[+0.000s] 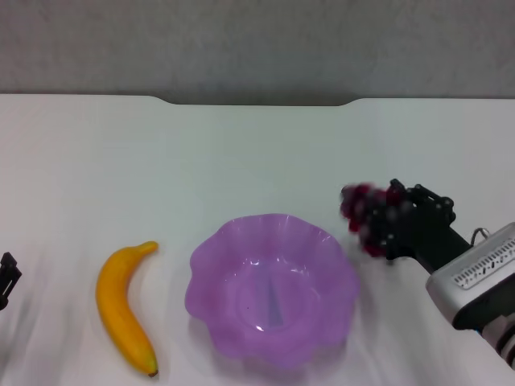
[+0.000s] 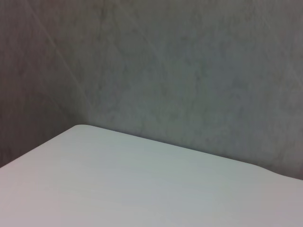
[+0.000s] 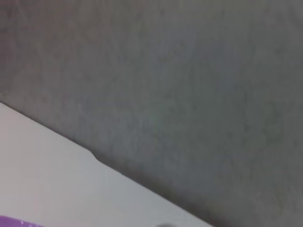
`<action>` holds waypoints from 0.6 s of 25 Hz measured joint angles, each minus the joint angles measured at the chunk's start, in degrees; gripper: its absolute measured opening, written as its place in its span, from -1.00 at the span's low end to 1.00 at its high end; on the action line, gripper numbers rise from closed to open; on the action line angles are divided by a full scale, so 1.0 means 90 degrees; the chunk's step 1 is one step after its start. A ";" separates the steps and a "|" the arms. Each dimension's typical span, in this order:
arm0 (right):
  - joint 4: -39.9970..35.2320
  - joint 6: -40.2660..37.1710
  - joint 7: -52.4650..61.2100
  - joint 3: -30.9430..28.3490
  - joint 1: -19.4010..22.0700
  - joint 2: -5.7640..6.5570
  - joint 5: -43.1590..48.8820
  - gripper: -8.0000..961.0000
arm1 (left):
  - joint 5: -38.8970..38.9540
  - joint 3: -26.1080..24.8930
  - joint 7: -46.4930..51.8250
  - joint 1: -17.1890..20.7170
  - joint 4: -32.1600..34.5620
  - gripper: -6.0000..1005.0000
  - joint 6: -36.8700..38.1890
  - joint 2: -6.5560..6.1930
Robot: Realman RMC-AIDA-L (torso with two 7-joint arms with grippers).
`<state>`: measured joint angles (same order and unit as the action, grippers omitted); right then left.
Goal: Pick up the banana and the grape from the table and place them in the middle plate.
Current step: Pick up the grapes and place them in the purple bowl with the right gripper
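Head camera looks forward and down from above onto the smooth white tabletop (image 1: 241, 153), far notched edge at top. Left wrist camera sits low, facing a table corner and grey wall (image 2: 180, 71). Right wrist camera shares that wall, the table edge, and the translucent purple scalloped plate's (image 3: 14, 221) rim.

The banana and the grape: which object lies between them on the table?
In the head view, the middle plate lies between the banana and the grape, which the right gripper holds.

The table (image 2: 142, 189) fills the lower part of the left wrist view as a smooth white surface. Its rounded corner sits toward ten o'clock, its edge running down toward four o'clock against a grey wall (image 2: 180, 66).
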<state>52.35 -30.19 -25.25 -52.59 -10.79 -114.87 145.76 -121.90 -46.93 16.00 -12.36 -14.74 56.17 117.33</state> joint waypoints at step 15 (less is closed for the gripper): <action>0.0576 -0.0345 -0.0531 -0.0062 -0.0004 0.0013 0.0393 -0.17 | 0.0000 0.0000 0.0000 -0.0015 0.0003 0.78 -0.0001 0.0000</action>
<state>57.53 -33.29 -30.03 -53.15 -10.83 -114.75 149.30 -121.90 -46.93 15.99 -12.49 -14.71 56.16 117.33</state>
